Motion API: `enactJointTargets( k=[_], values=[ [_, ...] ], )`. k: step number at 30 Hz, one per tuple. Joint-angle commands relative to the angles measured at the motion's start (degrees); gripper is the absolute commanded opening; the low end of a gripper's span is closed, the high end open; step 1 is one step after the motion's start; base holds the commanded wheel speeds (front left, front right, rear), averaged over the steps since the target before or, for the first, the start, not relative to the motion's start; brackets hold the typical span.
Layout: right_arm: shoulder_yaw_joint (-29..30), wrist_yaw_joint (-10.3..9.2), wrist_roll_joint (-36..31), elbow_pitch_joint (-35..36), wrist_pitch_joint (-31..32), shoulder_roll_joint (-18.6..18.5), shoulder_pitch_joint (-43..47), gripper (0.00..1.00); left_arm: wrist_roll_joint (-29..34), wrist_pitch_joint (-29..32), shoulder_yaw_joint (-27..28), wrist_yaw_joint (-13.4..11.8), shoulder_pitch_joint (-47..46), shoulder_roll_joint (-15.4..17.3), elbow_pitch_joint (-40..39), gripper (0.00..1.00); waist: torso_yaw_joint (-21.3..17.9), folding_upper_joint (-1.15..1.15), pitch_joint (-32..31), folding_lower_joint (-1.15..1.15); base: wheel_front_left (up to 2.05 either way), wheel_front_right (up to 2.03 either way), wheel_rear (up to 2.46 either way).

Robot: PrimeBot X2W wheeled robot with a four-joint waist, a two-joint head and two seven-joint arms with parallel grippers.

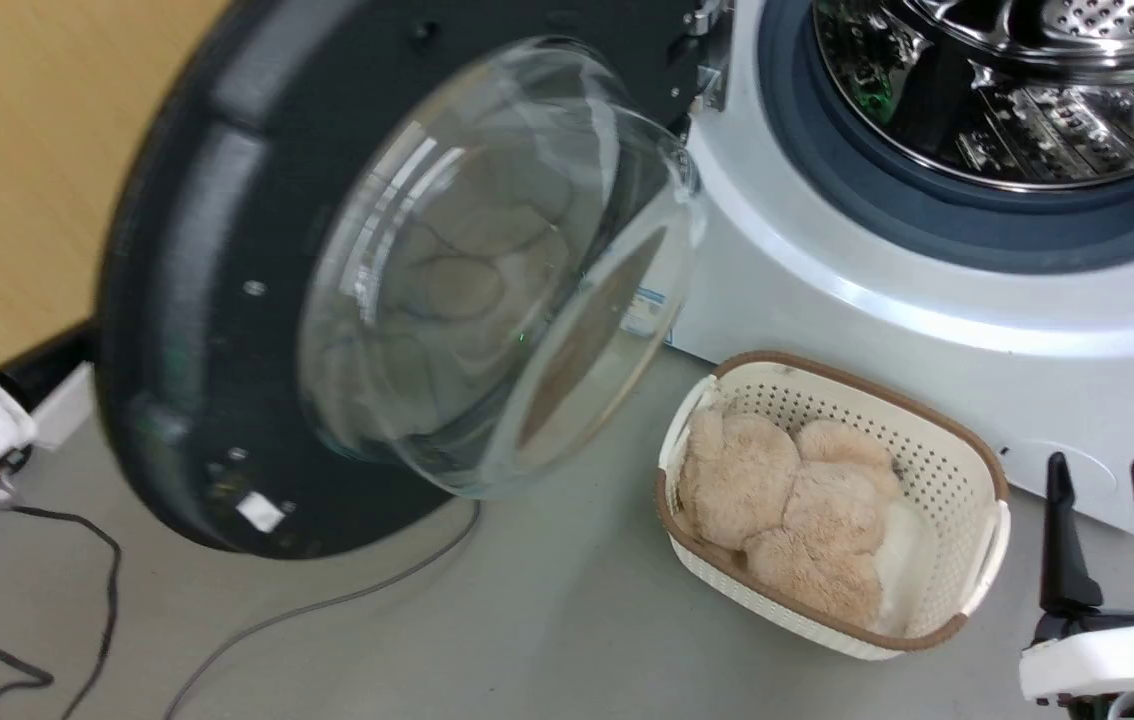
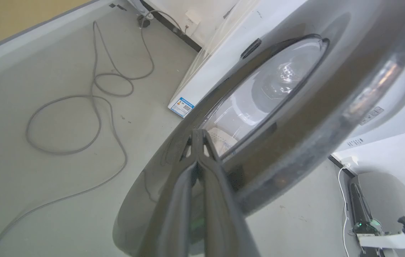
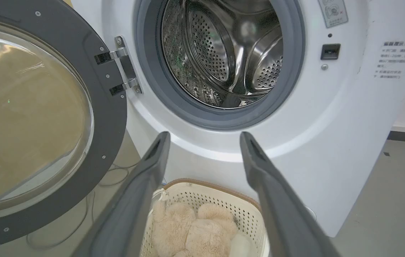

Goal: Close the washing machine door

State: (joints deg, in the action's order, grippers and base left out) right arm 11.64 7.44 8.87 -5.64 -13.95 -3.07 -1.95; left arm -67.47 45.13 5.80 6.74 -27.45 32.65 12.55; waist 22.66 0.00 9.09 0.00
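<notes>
While the left gripper (image 2: 198,139), fingers pinched together, is resting its tips on the glossy outer face, the washing machine door (image 1: 187,300) is standing swung wide open left of the washing machine (image 1: 827,290), seemingly ready to be pushed shut. The right gripper (image 1: 1099,470) is hanging spread wide and empty just right of the basket (image 1: 857,400), probably to leave the door's swing free.
</notes>
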Motion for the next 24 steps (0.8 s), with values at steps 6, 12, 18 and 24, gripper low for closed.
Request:
enactJointTargets(
  k=[6,12,18,24],
  values=[
    [1.14,0.05,0.98,-0.84,-1.05,0.19,0.26,1.0,-6.63,3.62,-5.94,0.74,3.82,2.56,-8.68,0.0,1.66,0.0,-1.39,0.0,0.0,0.0,0.0],
    [0.73,0.05,1.62,-1.5,-1.05,0.19,1.54,1.0,-9.41,3.75,-11.88,0.74,8.36,1.86,-16.75,0.0,1.34,0.0,-3.56,0.0,0.0,0.0,0.0],
    [-0.21,0.05,2.19,-1.58,-1.05,0.19,2.11,1.0,-12.09,2.13,-17.56,0.74,10.35,-1.5,-20.32,0.0,-1.01,0.0,-5.01,0.0,0.0,0.0,0.0],
    [-0.48,0.05,1.97,-0.97,-1.05,0.19,1.58,1.0,-13.45,-0.92,-24.12,0.74,10.08,-6.44,-21.68,0.0,-6.66,0.0,-4.53,0.0,0.0,0.0,0.0]
  ],
)
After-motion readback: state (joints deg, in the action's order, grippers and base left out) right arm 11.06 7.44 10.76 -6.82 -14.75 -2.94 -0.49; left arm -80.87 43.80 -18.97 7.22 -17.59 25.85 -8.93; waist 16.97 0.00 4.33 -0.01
